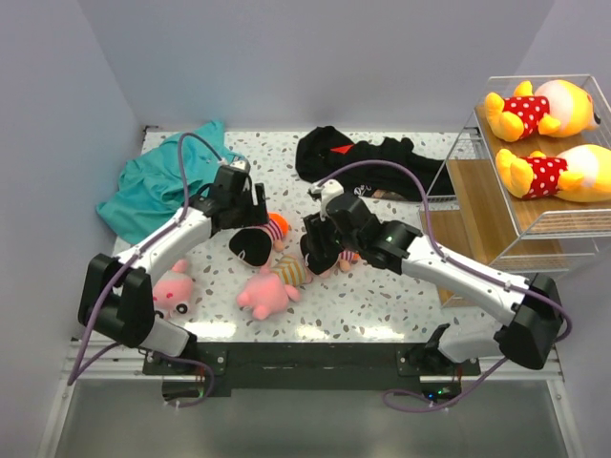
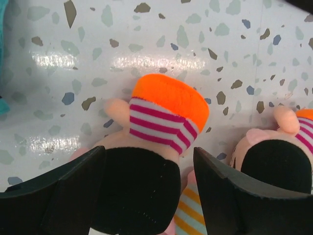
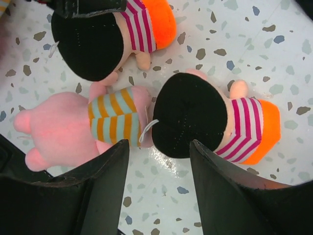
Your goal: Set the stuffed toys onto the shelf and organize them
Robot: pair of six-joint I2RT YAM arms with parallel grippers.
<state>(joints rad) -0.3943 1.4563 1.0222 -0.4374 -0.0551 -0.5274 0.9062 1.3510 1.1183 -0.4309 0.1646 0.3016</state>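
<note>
Six stuffed toys are counted: two yellow bears, two black-haired dolls and two pink pigs. The far bear (image 1: 537,110) and the near bear (image 1: 561,174), both in red white-dotted tops, are laid on their sides on the top board of the shelf (image 1: 474,191), which is set at the right of the table; the other four toys are left on the table (image 1: 382,298).

The left doll (image 2: 161,117) is lain on near the middle of the table, and its black head is straddled by the left gripper (image 2: 149,196); the jaws are spread apart, and contact with the head cannot be made out. The right doll (image 3: 195,115) is found just beside it; the right gripper (image 3: 159,183) is held over this doll with its jaws parted and nothing clamped between them.

The striped pig (image 1: 270,289) is placed just beside both dolls, on the near side; the plain pig (image 1: 175,286) is seen close to the left arm's base.

One teal shirt (image 1: 158,186) is crumpled at the far left and one black garment (image 1: 368,157) at the far middle; the surface is a glossy white speckled with grey and brown chips, and it is enclosed by plain pale walls (image 1: 315,57).
</note>
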